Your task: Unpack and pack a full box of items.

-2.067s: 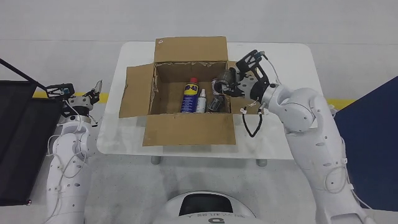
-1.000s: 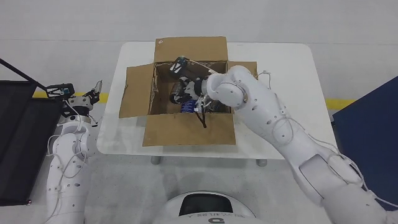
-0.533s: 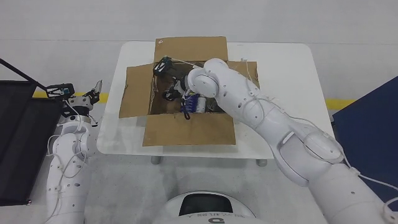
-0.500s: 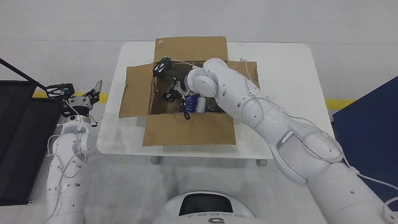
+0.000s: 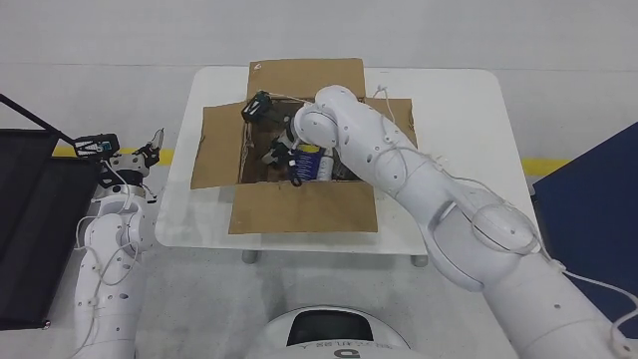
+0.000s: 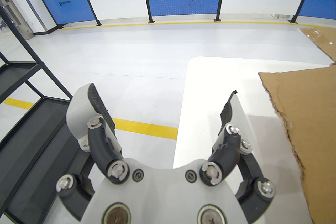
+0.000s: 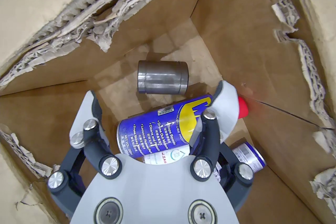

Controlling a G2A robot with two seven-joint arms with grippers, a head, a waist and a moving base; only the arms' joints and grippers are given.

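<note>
Top view: an open cardboard box [image 5: 299, 221] sits at the centre of a white table [image 5: 454, 110], with all four flaps folded outward. The white right arm [image 5: 399, 175] comes in from the lower right of the frame and bends down into the left half of the box.

Right wrist view, looking into the box: the right pincer [image 7: 158, 93] is spread wide and grips nothing. It hangs over a blue and yellow spray can [image 7: 157, 128] with a red cap, which lies on its side on the box floor. One fingertip [image 7: 227, 96] overlaps the can's neck beside the cap; whether it touches cannot be told. Just beyond the can lies a short grey metal cylinder [image 7: 162, 77], also on its side. A white bottle [image 7: 164, 156] and a second, silver and blue can [image 7: 248, 154] lie next to the spray can, partly hidden by the pincer's body. The box's inner edges are torn and ragged.

Left wrist view: the left pincer [image 6: 161, 93] is wide open and empty. In the top view it sits at the left edge of the frame, off the table and well apart from the box, beside a black rack [image 5: 30, 219].
</note>
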